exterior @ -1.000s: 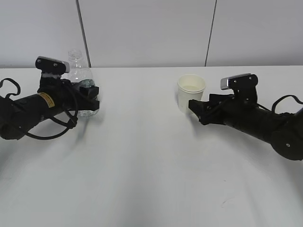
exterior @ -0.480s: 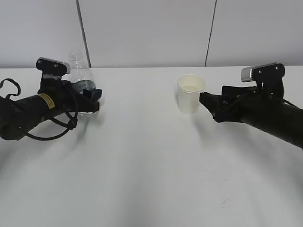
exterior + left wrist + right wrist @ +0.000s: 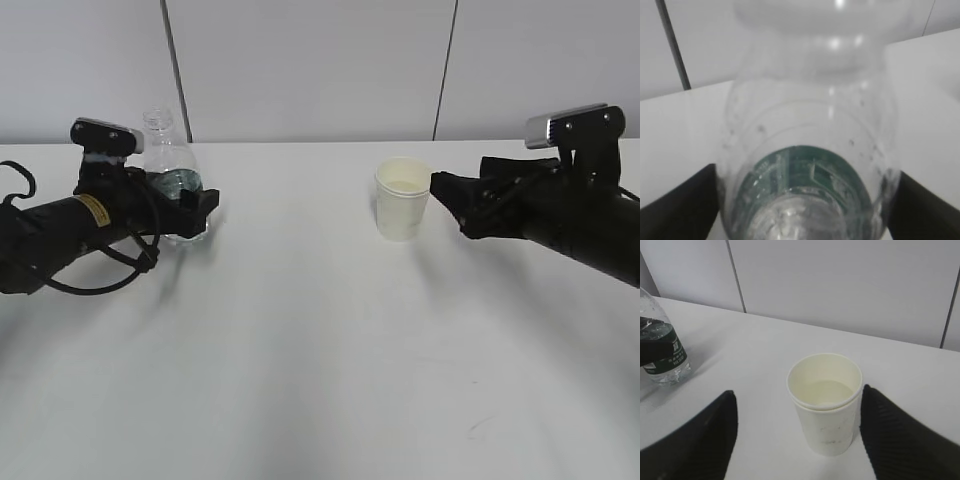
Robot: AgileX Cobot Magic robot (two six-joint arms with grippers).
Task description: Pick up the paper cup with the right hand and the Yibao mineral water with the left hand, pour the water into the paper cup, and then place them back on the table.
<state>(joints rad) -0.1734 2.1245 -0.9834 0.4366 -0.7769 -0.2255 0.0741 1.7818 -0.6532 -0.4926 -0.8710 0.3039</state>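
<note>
the right hand (image 3: 445,195) is backing off wide-jawed from the paper cup (image 3: 404,198), standing on the table (image 3: 320,350); the left hand (image 3: 200,205) is spreading around the upright yibao mineral water (image 3: 170,180); both look set down, task likely ending.

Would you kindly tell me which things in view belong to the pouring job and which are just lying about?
Belonging to the job:
- paper cup, standing on the table
- Yibao mineral water, uncapped, upright
- left claw, around the bottle
- right claw, open beside the cup

Just lying about:
- nothing else on the table; only the panelled wall behind
</note>
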